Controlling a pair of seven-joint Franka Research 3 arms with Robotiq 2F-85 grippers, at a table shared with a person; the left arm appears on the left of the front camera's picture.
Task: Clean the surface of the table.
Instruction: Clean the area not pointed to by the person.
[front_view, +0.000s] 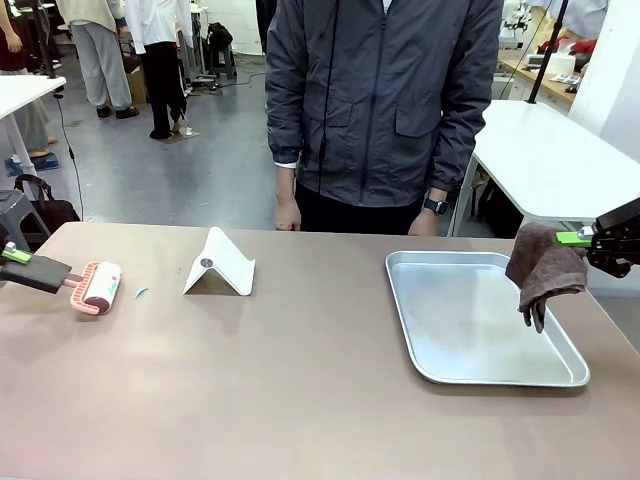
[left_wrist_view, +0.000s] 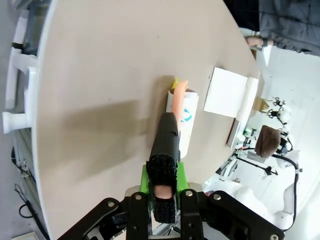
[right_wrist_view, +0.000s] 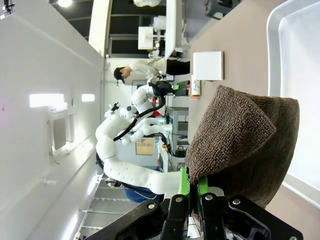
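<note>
White folded stand (front_view: 220, 266) sits left of steel tray (front_view: 470, 325).

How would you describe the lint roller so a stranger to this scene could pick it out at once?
Find the tan table; at its left end, left of the white stand, the left gripper holds a roller by its black handle. Nothing else there has its pink frame and white roll.

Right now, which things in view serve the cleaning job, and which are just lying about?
For the job: table, lint roller in the left pincer, brown cloth in the right pincer.
Lying about: steel tray, white folded stand.
</note>
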